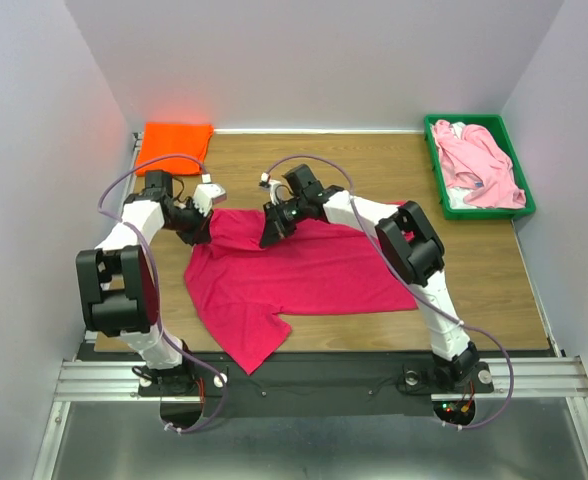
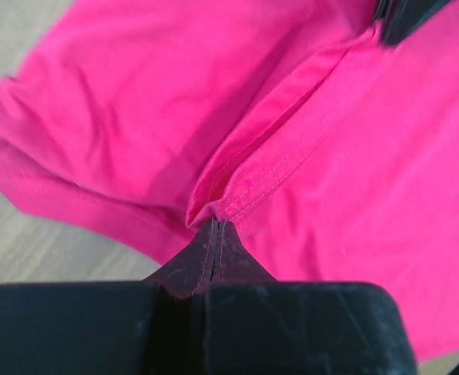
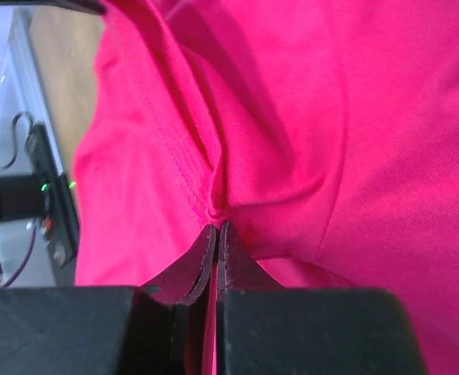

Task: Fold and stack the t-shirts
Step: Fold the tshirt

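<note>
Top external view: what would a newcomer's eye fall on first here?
The crimson-magenta t-shirt spread across the middle of the table, with the left gripper and right gripper both pinching its far edge. Next, the orange t-shirt folded in the far left corner and the pale pink t-shirt heaped in the green tray at far right.

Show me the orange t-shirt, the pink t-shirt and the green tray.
orange t-shirt (image 1: pixel 174 146): top view, middle of the folded cloth.
pink t-shirt (image 1: pixel 482 165): top view, middle of the crumpled cloth.
green tray (image 1: pixel 481 119): top view, its far rim.
</note>
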